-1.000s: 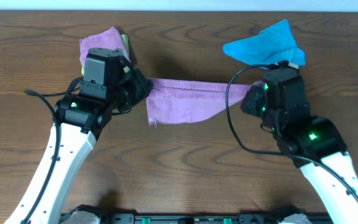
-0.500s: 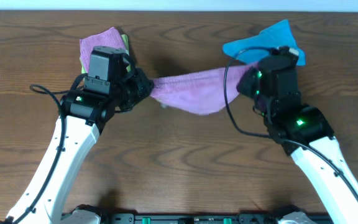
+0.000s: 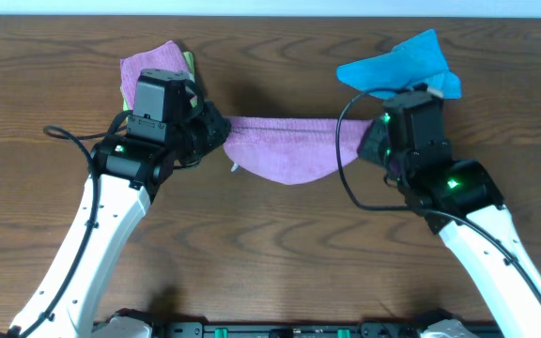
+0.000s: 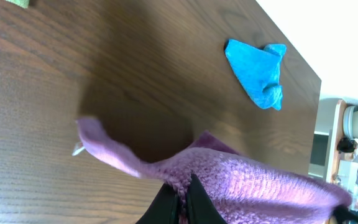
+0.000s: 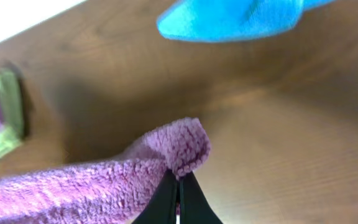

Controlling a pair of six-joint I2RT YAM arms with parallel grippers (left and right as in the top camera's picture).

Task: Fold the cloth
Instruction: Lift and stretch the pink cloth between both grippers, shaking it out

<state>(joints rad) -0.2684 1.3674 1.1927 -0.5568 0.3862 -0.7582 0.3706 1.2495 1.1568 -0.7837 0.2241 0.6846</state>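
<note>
Above the table (image 3: 270, 244), left pincer (image 4: 180, 194) and right pincer (image 5: 178, 188) clamp the cloth (image 3: 289, 155).

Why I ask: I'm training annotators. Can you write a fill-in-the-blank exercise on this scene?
1. The mauve cloth is gripped by exactly ____ hands, the left hand and the right hand.
2. The crumpled cloth beyond the right hand is coloured ____.
3. The table shows ____ grain.
Missing words: two; blue; wood.
</note>
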